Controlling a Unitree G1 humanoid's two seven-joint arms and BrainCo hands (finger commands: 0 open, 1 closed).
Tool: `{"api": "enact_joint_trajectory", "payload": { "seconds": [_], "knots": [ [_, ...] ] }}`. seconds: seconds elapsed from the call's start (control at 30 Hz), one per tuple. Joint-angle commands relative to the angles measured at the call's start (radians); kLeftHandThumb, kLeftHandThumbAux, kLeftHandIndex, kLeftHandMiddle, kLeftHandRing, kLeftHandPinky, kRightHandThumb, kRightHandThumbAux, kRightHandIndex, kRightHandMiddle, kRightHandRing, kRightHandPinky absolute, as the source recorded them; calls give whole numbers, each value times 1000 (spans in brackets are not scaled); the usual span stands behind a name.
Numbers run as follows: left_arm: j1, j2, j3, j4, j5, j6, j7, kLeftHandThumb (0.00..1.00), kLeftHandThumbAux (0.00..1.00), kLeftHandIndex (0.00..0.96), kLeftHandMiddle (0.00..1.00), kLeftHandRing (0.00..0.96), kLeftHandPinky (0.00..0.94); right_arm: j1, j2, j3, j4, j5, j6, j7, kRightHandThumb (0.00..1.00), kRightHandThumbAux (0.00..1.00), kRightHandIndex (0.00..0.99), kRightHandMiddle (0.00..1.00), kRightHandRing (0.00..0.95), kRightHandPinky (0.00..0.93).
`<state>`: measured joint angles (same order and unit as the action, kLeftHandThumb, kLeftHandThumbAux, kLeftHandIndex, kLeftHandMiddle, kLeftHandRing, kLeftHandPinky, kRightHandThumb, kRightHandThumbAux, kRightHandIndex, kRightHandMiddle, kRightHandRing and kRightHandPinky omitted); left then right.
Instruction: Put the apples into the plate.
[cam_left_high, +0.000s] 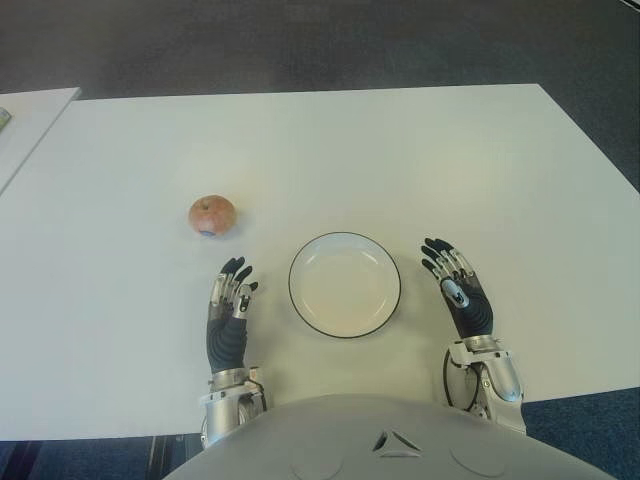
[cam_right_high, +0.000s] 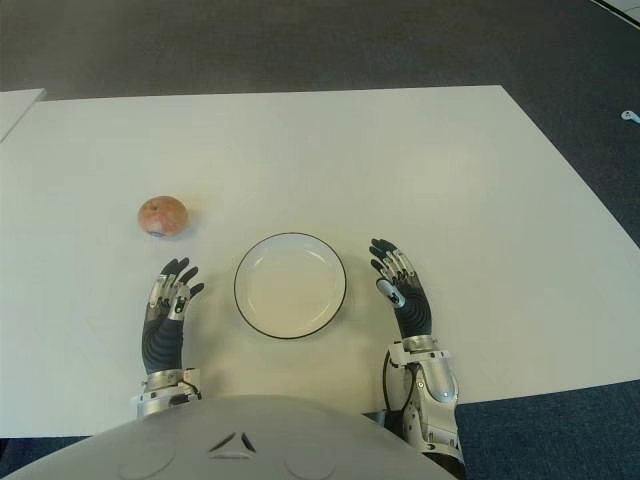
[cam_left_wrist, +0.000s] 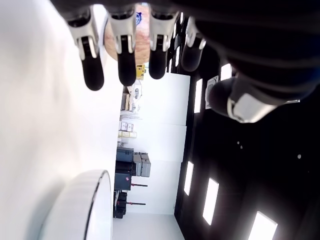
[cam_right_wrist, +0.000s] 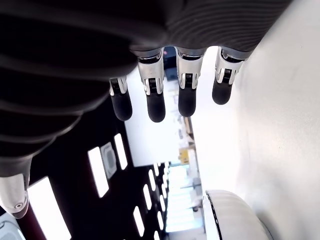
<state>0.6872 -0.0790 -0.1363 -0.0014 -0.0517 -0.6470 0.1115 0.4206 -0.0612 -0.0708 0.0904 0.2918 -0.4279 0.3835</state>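
black ribbed left hand (cam_left_high: 228, 318), right hand (cam_left_high: 459, 291), silver knuckles and wrist cuffs, grey torso (cam_left_high: 390, 440)

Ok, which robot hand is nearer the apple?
The left robot hand: the apple lies just ahead of its fingertips, while the right robot hand is across the plate.

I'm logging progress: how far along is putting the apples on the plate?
Nothing looks done yet: the plate holds nothing, and the one apple in view sits on the table, beyond the left hand. Nothing is in hand; both it and the right hand are open, flanking the plate. Grasping and placing the apple remain.
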Motion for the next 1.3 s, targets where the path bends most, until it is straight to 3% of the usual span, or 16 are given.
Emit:
{"api": "enact_joint_trajectory", "payload": {
  "seconds": [0.03,0.97,1.3],
  "knots": [
    [17,-26,-4,-9,-6,21,-3,155,446,140,148,180,240,35,8,2,35,1,41,-5,195,512,154,166,107,101],
    [13,-4,6,2,-14,9,-23,137,452,128,144,175,235,44,15,17,24,-14,50,-22,172,510,143,159,104,88],
    [33,4,5,-84,-27,49,-35,136,466,133,138,165,208,39,27,19,30,-21,31,-28,191,519,154,165,121,104]
  ]
}}
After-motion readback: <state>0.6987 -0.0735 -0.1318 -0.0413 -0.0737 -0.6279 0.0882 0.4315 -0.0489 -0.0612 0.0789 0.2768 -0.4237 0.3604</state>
